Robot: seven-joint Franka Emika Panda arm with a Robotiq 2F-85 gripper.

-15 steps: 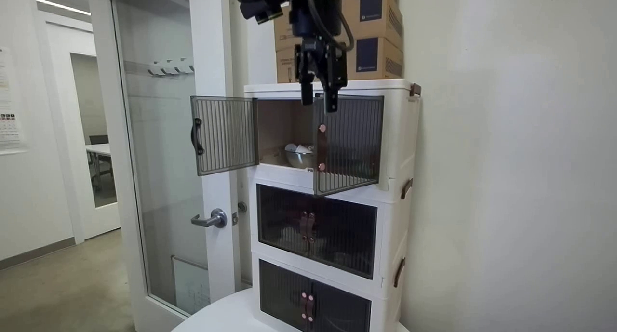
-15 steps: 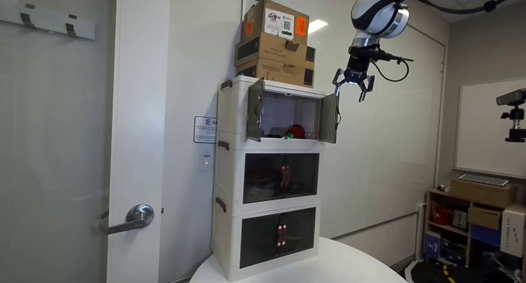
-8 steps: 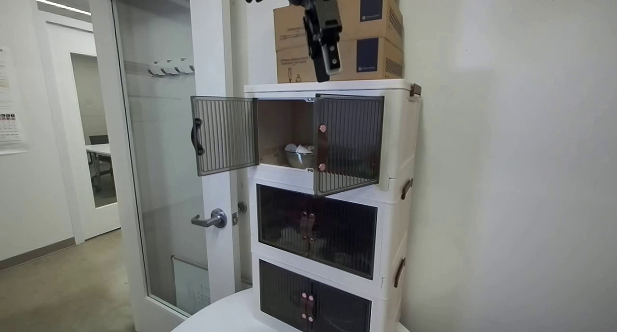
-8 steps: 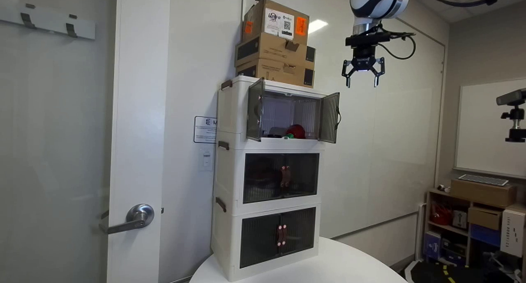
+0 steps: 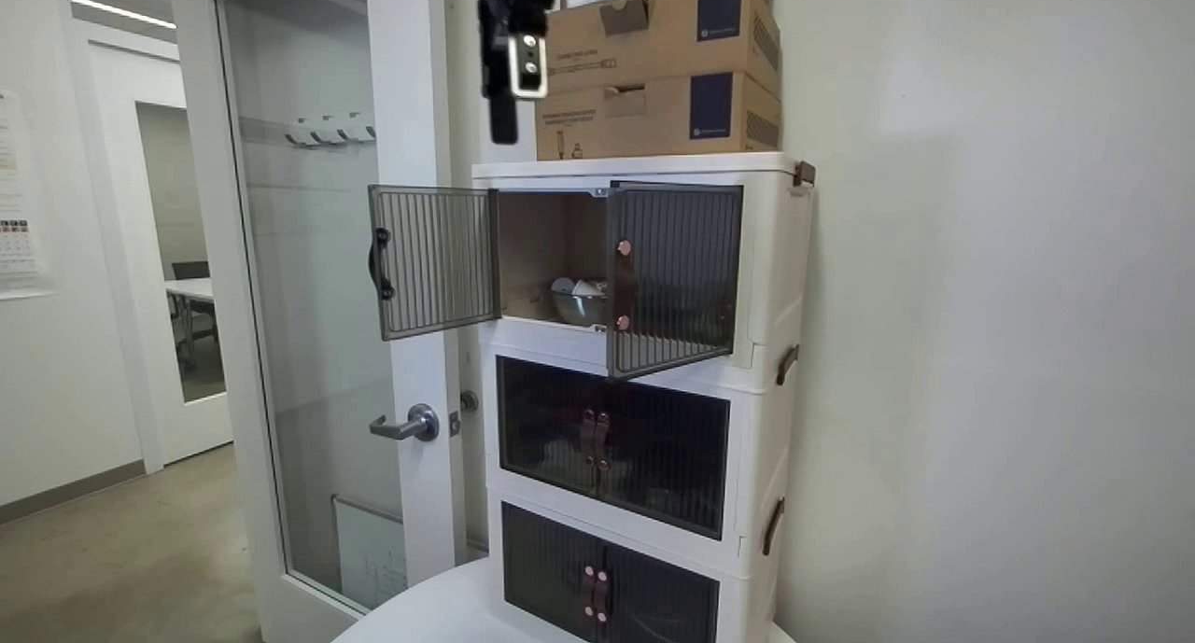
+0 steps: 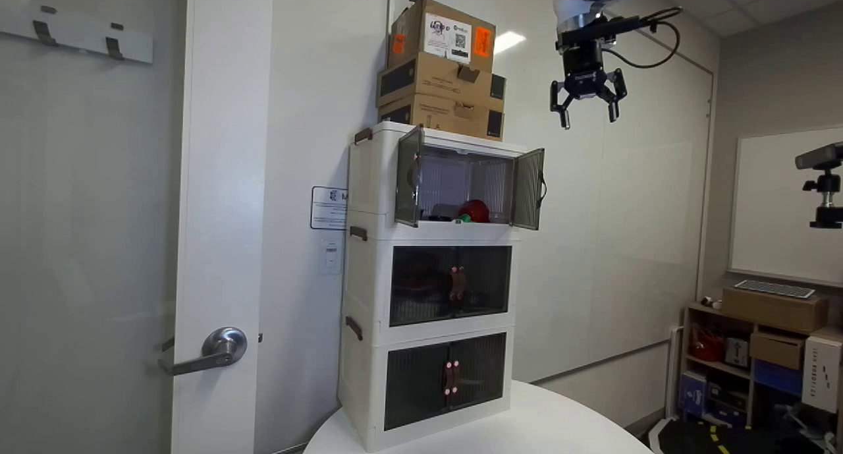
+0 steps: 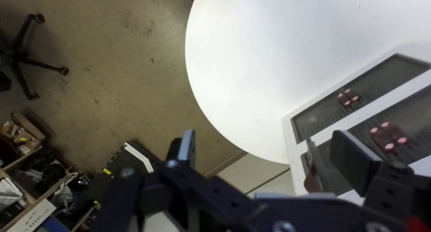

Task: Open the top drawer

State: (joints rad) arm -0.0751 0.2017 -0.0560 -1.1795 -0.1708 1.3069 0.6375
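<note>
The claw [image 6: 589,116] is hanging widely spread and empty, clear of the top drawer [image 6: 454,180], presumably because both doors [image 6: 527,190] are already standing open.

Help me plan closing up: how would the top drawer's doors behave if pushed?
The doors would probably swing, standing out from opposite sides of the top drawer. Thin, they may be light for their size; ribbed and framed, they look fairly stiff.
</note>
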